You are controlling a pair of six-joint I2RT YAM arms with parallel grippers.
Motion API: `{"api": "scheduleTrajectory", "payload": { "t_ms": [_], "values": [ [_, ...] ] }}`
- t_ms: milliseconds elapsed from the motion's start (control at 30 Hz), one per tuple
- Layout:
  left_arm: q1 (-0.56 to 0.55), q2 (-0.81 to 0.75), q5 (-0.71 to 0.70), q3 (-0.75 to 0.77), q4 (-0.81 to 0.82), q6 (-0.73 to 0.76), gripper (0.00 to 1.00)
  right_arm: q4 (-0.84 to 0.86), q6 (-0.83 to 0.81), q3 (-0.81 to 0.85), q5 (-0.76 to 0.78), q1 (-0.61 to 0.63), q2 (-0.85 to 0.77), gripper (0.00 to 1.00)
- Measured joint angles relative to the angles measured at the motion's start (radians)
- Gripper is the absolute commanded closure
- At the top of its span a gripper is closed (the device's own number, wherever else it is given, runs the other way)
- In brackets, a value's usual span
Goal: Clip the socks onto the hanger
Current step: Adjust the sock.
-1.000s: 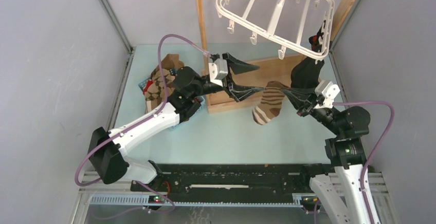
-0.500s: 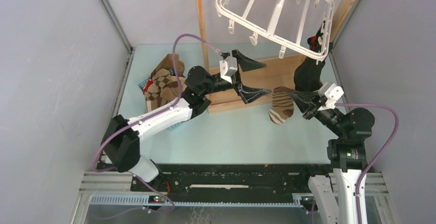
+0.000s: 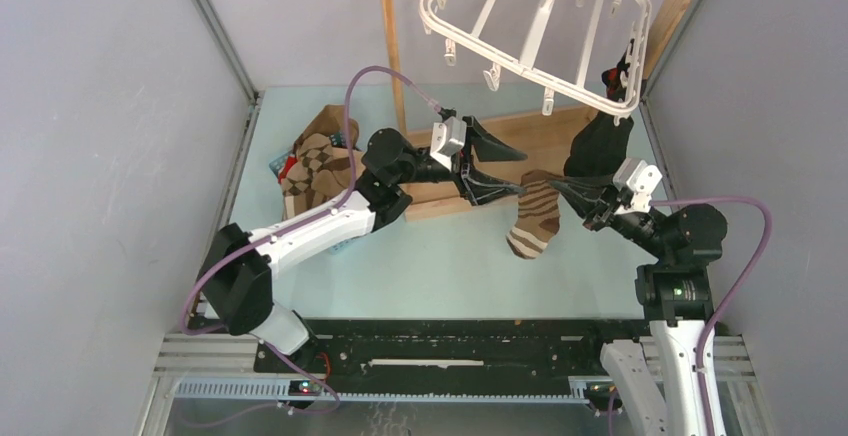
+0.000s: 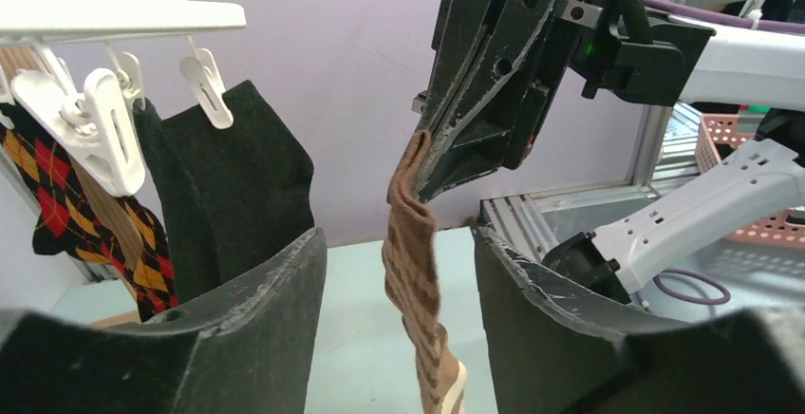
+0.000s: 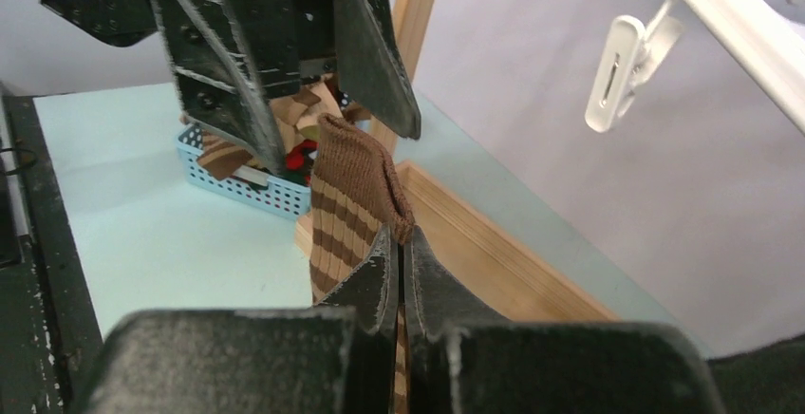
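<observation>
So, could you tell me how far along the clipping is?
Done: black sock and argyle sock hang clipped on the hanger. In hand: right gripper pinches the striped sock, left gripper open near it. Left: clipping it, plus remaining socks in the basket.

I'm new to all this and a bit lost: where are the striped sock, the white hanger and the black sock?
striped sock (image 3: pixel 533 218), top view, on its middle stripes.
white hanger (image 3: pixel 538 26), top view, on its central strut.
black sock (image 4: pixel 237 186), left wrist view, on its upper body.

Below the right end of the hanger (image 3: pixel 520 66), the clipped black sock (image 3: pixel 597 146) and the right gripper (image 3: pixel 556 187) block passage. Below its middle, the striped sock (image 3: pixel 531 221) hangs just beyond the spread fingers of the left gripper (image 3: pixel 521 172). The hanger's left clips (image 3: pixel 450 52) hang unobstructed.
</observation>
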Motion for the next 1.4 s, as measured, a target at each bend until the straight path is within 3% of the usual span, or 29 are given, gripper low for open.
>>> {"api": "scheduleTrajectory", "payload": {
  "t_ms": [300,400,567,700,867,1167,1400],
  "values": [
    [-0.012,0.013,0.009,0.075,-0.020,-0.029,0.89,0.047,0.013,0.015,0.000,0.065,0.017,1.00],
    [-0.014,0.013,0.008,0.080,-0.024,-0.038,0.99,0.069,0.034,0.016,-0.001,0.066,0.022,1.00],
    [-0.014,0.012,0.006,0.080,-0.059,-0.037,1.00,0.108,0.074,0.018,-0.005,0.066,0.027,0.97],
    [-0.011,0.001,-0.011,0.085,-0.079,-0.042,1.00,0.150,0.125,0.029,-0.008,0.068,0.033,0.69],
    [0.002,-0.019,-0.037,0.142,-0.101,-0.066,1.00,0.252,0.200,0.039,-0.023,0.082,0.042,0.50],
    [0.011,-0.075,-0.072,0.232,-0.100,-0.097,1.00,0.421,0.272,0.044,-0.028,0.158,0.089,0.45],
    [0.011,-0.077,-0.083,0.270,-0.103,-0.114,1.00,0.557,0.294,0.044,0.073,0.243,0.127,0.38]
  ]
}}
